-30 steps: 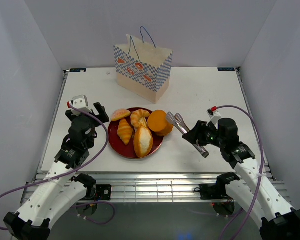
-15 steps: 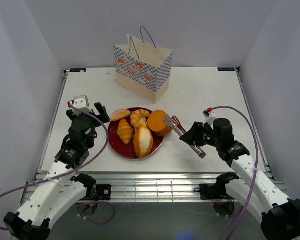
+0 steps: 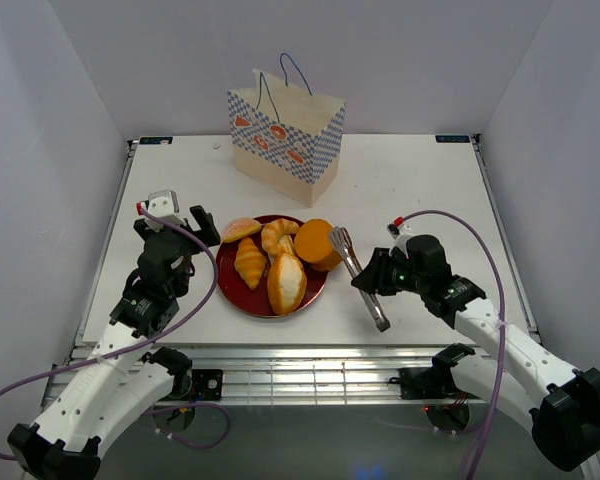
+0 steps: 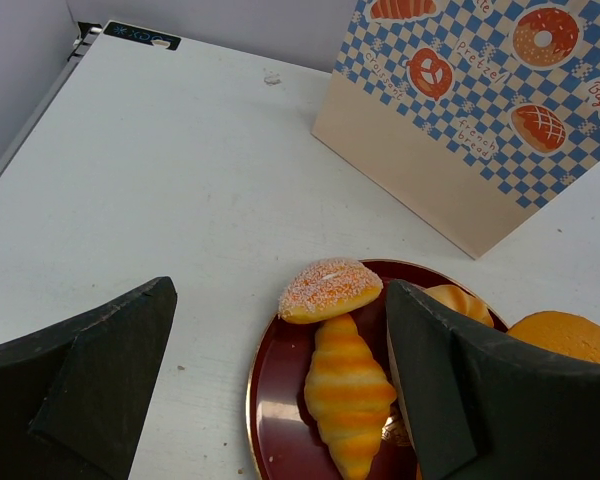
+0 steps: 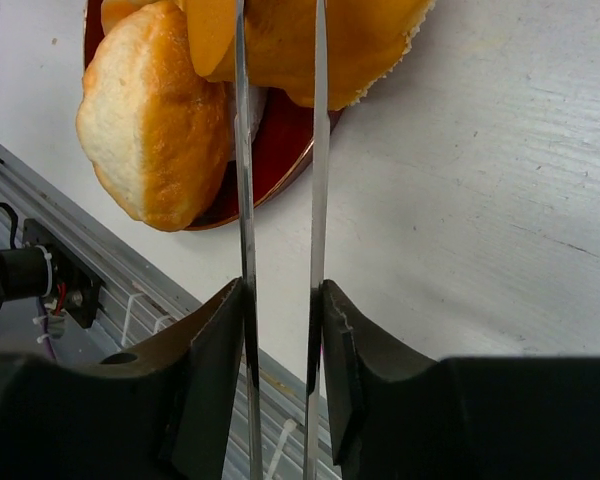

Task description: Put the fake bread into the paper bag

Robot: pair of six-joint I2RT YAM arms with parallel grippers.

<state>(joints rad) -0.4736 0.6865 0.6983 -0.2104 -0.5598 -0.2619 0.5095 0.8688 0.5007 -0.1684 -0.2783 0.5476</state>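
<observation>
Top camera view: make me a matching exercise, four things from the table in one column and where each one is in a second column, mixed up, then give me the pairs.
Things:
1. paper bag
2. orange bun
3. tongs
4. sugar-dusted roll

Places:
A. at the right side of the plate, by the tongs' tips
B. upright at the far side of the table
C. clamped in the right gripper
D. at the plate's far left rim

Pairs: 1-B, 2-A, 3-C, 4-D
</observation>
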